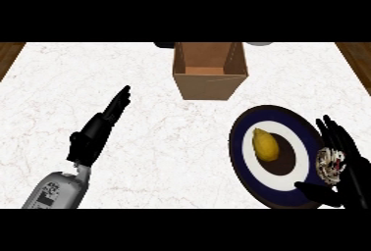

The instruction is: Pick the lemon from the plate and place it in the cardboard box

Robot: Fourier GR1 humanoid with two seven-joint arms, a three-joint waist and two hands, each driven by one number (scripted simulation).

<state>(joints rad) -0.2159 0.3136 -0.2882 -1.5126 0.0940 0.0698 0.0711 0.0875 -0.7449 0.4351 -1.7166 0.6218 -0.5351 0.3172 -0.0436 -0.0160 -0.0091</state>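
At the left, the left hand (94, 135) lies over the pale marbled surface (145, 162) with its fingers straight and released, pointing up and to the right. It holds nothing and is well apart from everything the task concerns.

Toward the middle, at the far side of the surface, stands the cardboard box (210, 83). It is upright with its top open, and nothing shows inside it.

Further right and nearer the robot lies the plate (238, 147), with a dark blue rim, a white ring and a dark centre. The lemon (265, 144) rests on it, left of the plate's centre, long axis running away from the robot, untouched.

At the far right, the right hand (348, 162) hovers over the plate's right rim. Its fingers (334, 132) are spread and its thumb is apart, with something held between them. A pale mottled patch shows at its palm; what it is cannot be told.

The step in hand looks like carrying the held thing over the plate: the hand is beside the lemon but not on it. The next move probably calls for the right hand to shift left across the plate with the thing still in its grasp.
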